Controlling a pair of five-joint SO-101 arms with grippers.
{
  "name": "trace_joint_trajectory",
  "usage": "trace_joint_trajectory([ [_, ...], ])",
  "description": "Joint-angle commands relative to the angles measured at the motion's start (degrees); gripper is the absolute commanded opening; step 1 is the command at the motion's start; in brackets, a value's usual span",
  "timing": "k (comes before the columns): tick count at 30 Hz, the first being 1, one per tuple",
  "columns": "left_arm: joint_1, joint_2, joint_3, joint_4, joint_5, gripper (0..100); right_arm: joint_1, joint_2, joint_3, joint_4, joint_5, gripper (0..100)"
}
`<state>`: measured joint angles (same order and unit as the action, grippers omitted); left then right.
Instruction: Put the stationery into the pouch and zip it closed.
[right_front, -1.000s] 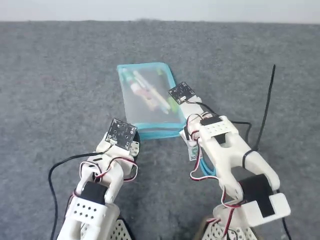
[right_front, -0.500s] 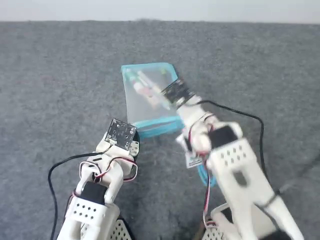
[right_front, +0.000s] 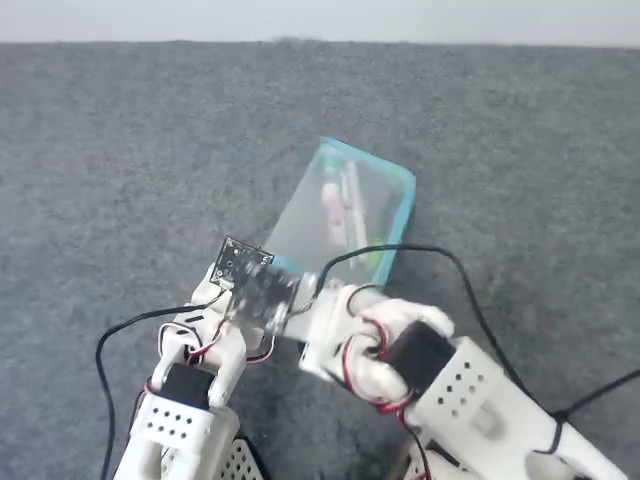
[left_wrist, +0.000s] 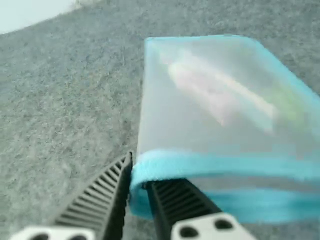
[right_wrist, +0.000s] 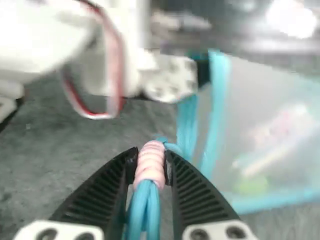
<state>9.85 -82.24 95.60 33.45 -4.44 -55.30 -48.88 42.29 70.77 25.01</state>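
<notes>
Our right gripper (right_wrist: 149, 155), clamped on the pull (right_wrist: 150, 167), has swept over to the left gripper (left_wrist: 139, 176), which pinches the pouch (right_front: 352, 210) corner. The pouch has swung round, and we judge it still mostly open.

Translucent teal-edged pouch (right_front: 345, 215) lies askew, coloured stationery (right_front: 338, 200) inside, with a pink-beaded pull cord (right_wrist: 148, 167) attached.

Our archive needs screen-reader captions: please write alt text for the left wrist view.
The left tool pinches the blue-trimmed edge of a see-through pouch lying on grey carpet. Blurred pink and green stationery shows inside it.
</notes>
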Motion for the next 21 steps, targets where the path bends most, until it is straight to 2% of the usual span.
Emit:
trace_joint_trajectory([
  [1,0.7,-0.44,-3.65,-0.44,1.58,1,-3.12,-2.33,-3.43,0.22,1.23,0.6],
  [6,0.7,-0.44,-3.74,-0.44,1.58,1,-1.98,-2.24,-3.08,1.36,-0.44,2.6],
  [12,0.7,-0.44,-3.74,-0.44,1.58,1,2.51,-3.74,-6.77,-1.27,-1.14,0.6],
  [21,1.32,-0.44,-3.65,-0.53,1.67,1,-6.46,-4.97,-8.97,-1.54,0.62,0.6],
])
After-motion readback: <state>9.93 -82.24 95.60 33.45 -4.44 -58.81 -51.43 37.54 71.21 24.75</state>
